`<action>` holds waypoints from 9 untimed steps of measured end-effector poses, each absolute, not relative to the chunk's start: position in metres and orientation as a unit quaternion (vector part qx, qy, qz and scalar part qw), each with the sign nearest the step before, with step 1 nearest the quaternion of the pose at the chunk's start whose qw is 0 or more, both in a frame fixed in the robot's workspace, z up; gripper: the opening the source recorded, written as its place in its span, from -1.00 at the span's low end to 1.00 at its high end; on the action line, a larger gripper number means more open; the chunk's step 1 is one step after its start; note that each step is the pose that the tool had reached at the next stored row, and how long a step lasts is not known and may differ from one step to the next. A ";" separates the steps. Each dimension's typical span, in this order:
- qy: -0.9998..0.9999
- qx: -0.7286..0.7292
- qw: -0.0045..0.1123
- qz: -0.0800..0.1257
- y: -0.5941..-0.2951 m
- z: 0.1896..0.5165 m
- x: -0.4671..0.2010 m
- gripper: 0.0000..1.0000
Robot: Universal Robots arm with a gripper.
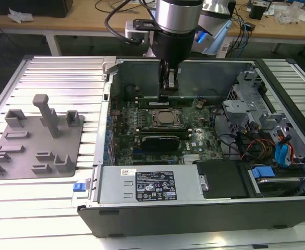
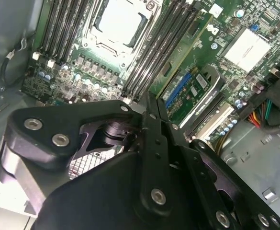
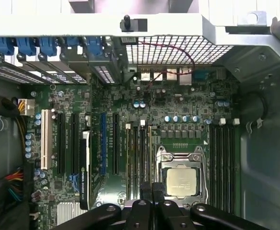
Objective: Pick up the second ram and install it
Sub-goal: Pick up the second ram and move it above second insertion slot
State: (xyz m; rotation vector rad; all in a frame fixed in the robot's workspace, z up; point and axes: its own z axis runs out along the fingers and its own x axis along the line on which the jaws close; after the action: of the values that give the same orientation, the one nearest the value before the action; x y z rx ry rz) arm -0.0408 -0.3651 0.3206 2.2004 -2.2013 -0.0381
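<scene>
The second ram (image 1: 196,98) is a thin green stick standing on edge across the motherboard, just behind the processor socket (image 1: 165,119). In the second wrist view the ram (image 2: 185,50) runs beside the black memory slots. It lies next to the socket in the first wrist view (image 3: 149,153). My gripper (image 1: 167,99) reaches straight down into the open computer case. Its fingers are pressed together around the middle of the stick in both wrist views (image 2: 151,100) (image 3: 152,188). The part of the stick under the fingers is hidden.
A grey fixture (image 1: 32,140) with upright posts lies on the slatted table at the exterior view's left. Inside the case are a black-topped card (image 1: 162,140), a power supply (image 1: 147,185) at the front, and drive bays with cables (image 1: 277,151) at the exterior view's right.
</scene>
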 end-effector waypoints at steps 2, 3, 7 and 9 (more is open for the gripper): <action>-0.705 0.709 0.015 -0.012 -0.364 0.317 -0.040 -0.82; -0.704 0.710 0.015 -0.012 -0.364 0.316 -0.040 -0.82; -0.701 0.713 0.017 -0.010 -0.362 0.312 -0.040 -0.82; -0.702 0.712 0.017 -0.009 -0.361 0.309 -0.039 -0.82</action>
State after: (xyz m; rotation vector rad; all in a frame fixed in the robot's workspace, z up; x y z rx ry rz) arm -0.0392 -0.3614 0.3093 2.2135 -2.1798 -0.0287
